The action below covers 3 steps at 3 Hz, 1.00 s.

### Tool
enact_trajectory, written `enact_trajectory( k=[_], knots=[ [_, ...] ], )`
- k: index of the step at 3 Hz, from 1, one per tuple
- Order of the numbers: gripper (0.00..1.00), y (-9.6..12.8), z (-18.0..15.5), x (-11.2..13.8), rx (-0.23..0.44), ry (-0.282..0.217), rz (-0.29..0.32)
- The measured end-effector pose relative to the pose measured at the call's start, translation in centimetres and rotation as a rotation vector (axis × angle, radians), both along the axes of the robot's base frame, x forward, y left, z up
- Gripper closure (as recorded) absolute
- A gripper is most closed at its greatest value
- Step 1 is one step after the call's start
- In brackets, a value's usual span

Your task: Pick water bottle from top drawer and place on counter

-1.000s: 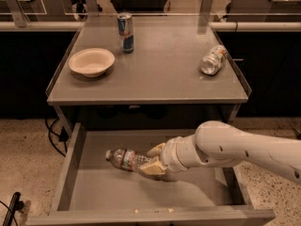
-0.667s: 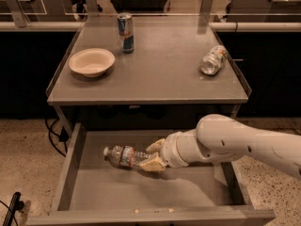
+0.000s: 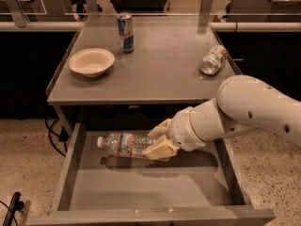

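The water bottle (image 3: 123,144) lay on its side at the lower middle of the frame, inside the open top drawer (image 3: 141,188). It was long, clear and ribbed, with its white cap pointing toward the left and a red, white and blue label band around its middle. Its shadow fell on the drawer floor just beneath it, so it seemed to hang slightly clear of the floor.

The gripper (image 3: 160,139) sat at the bottle's right end, just right of frame centre. Its two cream fingers (image 3: 161,149) were clamped on the bottle, one above and one below. The thick white arm (image 3: 254,108) reached in from the right edge of the frame.

Above the drawer, the grey counter (image 3: 164,74) filled the upper middle of the frame. On it stood a pale bowl (image 3: 91,61) at the upper left and a blue-and-silver can (image 3: 125,32) upright just beyond it. A silver can lay on its side near the counter's right rim. All three were well apart from the held bottle.
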<state>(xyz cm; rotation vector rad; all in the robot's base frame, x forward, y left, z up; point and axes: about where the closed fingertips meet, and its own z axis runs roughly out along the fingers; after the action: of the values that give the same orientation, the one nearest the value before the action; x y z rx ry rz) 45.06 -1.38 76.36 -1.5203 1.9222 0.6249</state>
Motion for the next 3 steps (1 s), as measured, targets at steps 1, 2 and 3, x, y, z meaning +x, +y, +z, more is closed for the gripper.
enact_trajectory(
  k=[1, 2, 3],
  knots=[
    [1.0, 0.4, 1.9, 0.4, -0.012, -0.013, 0.017],
    [1.0, 1.4, 6.7, 2.4, -0.035, -0.027, 0.062],
    [1.0, 0.2, 13.1, 6.9, -0.013, -0.048, 0.039]
  ],
)
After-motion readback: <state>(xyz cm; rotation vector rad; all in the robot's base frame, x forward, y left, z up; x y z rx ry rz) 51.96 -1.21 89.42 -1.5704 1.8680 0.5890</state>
